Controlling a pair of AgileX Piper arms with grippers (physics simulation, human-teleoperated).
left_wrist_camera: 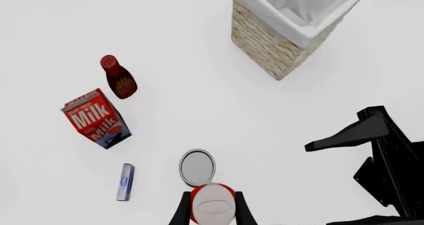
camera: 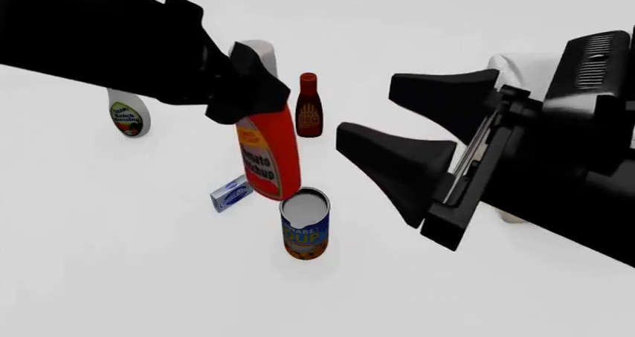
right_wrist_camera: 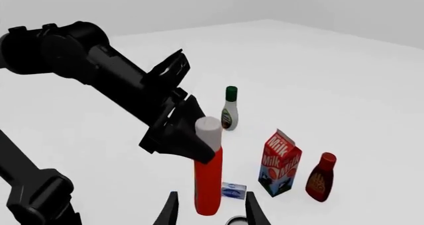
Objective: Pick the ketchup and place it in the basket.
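Both left hand point(camera: 260, 91) fingers clamp the raised ketchup point(camera: 270, 155).

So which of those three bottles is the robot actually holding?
The ketchup, the tall bright red-orange bottle with a pale cap, gripped near its top by the left tool. The dark red bottle and green-capped white bottle stand untouched.

Both arms are matte black, with rounded joints, angular wedge-shaped jaws and a ribbed housing.
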